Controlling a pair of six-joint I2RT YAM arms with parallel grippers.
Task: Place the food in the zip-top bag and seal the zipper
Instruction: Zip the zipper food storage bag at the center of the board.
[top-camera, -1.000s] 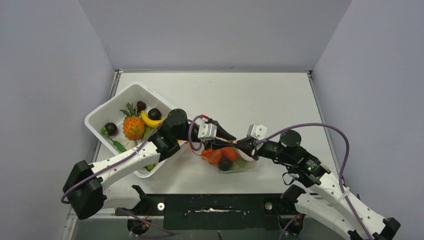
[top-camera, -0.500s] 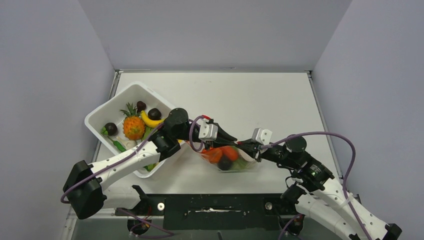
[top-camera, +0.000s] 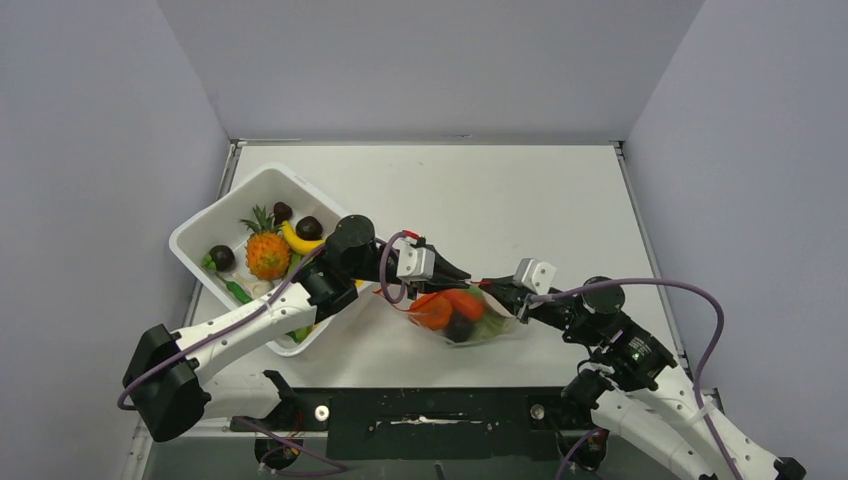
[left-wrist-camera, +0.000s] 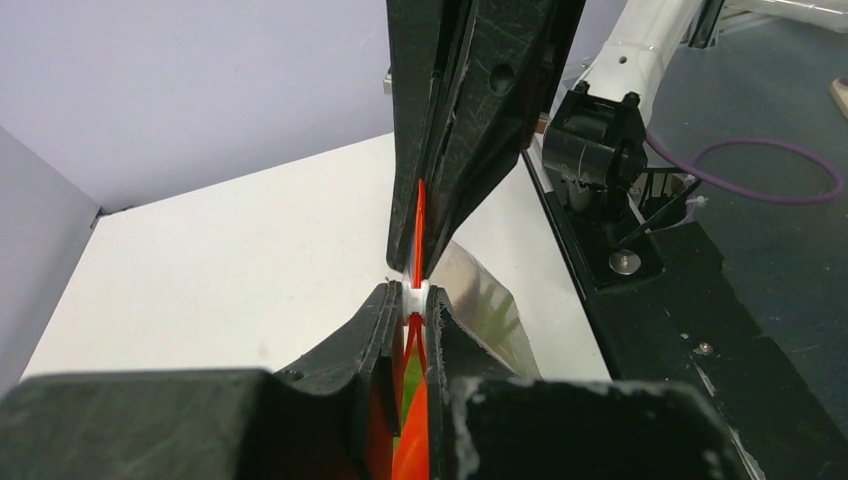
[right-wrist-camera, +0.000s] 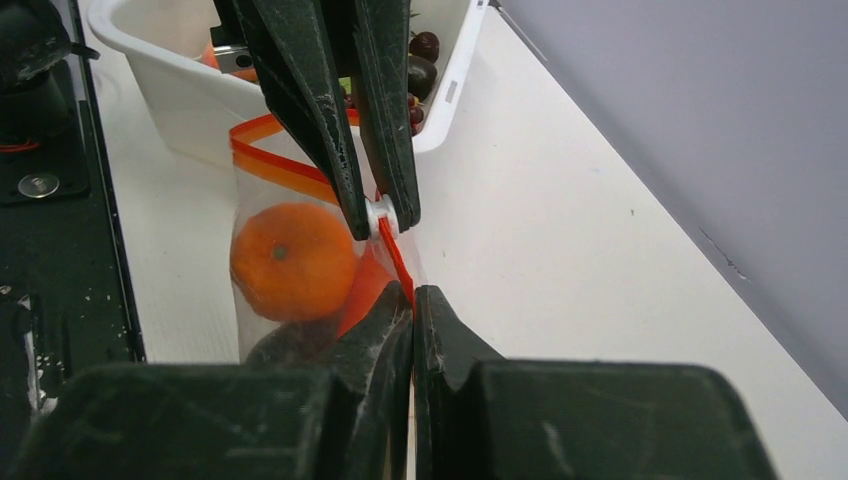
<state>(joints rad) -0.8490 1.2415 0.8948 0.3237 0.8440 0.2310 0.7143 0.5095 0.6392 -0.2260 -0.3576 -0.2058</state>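
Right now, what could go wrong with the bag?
1. The left gripper and right gripper both pinch the thin zipper, almost tip to tip. They might bump, or the strip could slip out.
2. Part of the mouth of the zip-top bag looks open on the side near the tub, so the orange might roll out if the bag tips.

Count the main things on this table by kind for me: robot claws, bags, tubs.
Grippers: 2, the left gripper and the right gripper
Bags: 1, the clear crinkly zip-top bag
Tubs: 1, the white square plastic tub
Total: 4
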